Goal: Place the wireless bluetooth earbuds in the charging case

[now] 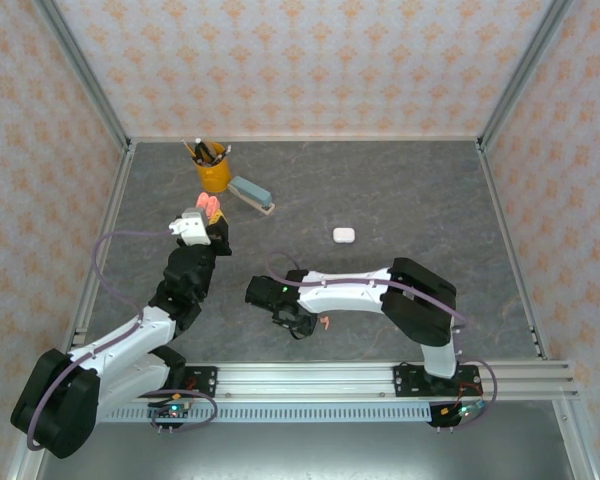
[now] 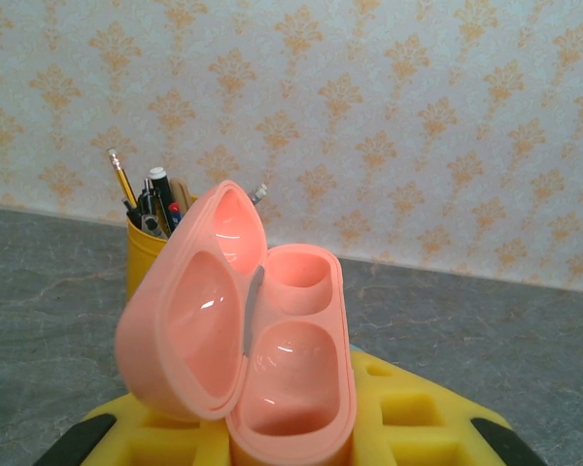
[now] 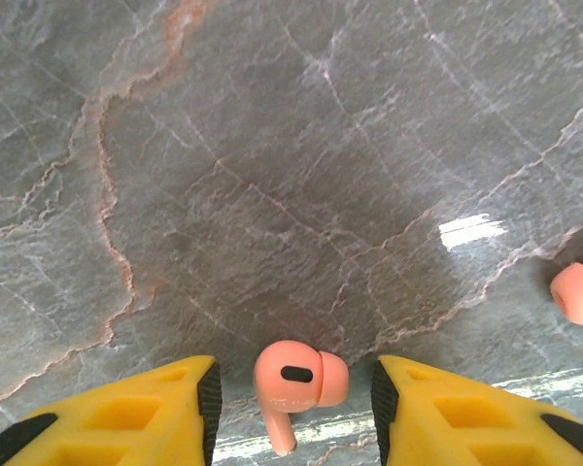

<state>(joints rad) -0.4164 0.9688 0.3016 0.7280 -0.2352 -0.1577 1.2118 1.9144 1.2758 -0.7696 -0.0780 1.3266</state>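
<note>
Right arm sits low over the bench [image 1: 430, 190], near its front edge. Right fingers [image 3: 146, 413] are open, one each side of a pink earbud [image 3: 296, 377], with a small gap on both sides and no contact. The earbud lies flat on the bench, stem pointing back toward the wrist. Straddling it like that looks like setup for a pinch across the bulb. Second pink earbud [image 3: 581, 293] is off to the side at the frame edge, well apart and unlikely to block the close.

Left arm is further in and raised. Left fingers [image 2: 418, 422] are closed on a pink case [image 2: 272, 369], gripping its lower body. The lid is flipped open to one side, and both wells face out and look empty. Probably held up and open so the other arm can bring an earbud to it. The lid stands right beside the wells and could crowd an approach from that side.

Beyond, a white case [image 1: 343, 235] lies shut mid-bench, well apart from both arms. Further back are a grey-blue block [image 1: 252, 190] and a yellow cup [image 1: 214, 175] of pens and pencils just behind the pink case. The cup is near enough to limit swinging the case backward. Patterned walls close off the back.
</note>
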